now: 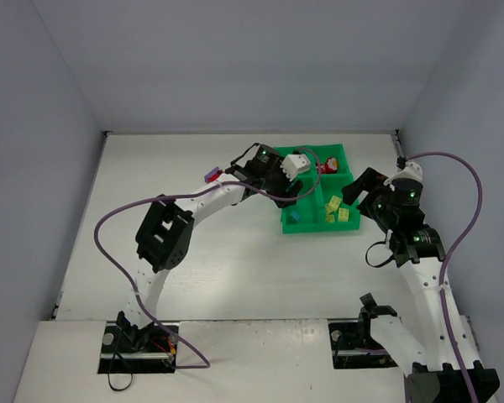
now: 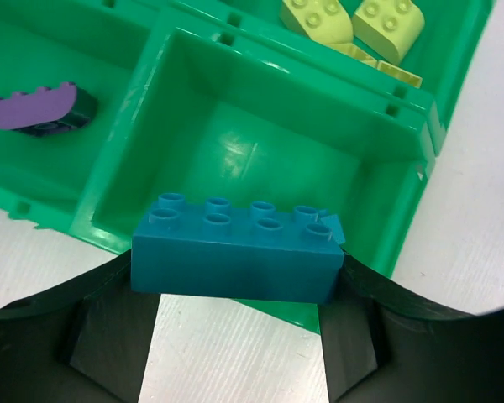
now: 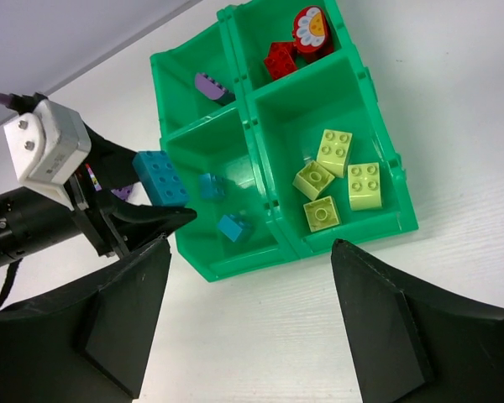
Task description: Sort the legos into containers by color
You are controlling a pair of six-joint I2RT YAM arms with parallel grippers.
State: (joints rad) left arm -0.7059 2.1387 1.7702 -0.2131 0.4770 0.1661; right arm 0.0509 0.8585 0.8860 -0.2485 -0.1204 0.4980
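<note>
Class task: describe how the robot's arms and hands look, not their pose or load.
Both the left arm and right arm have white links, black joint housings and a looping purple cable. The left hand and right hand are black, with two wedge-shaped fingers. A green light sits near each wrist.

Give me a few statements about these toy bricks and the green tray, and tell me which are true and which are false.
1. The left gripper grips a blue brick. True.
2. The right gripper holds a yellow-green brick. False: it is open and empty.
3. Four yellow-green bricks lie together in one compartment of the tray. True.
4. The red bricks share a compartment with the purple brick. False: they lie in neighbouring compartments, with a wall between them.
5. A loose purple brick lies on the table, outside the tray. True.
</note>
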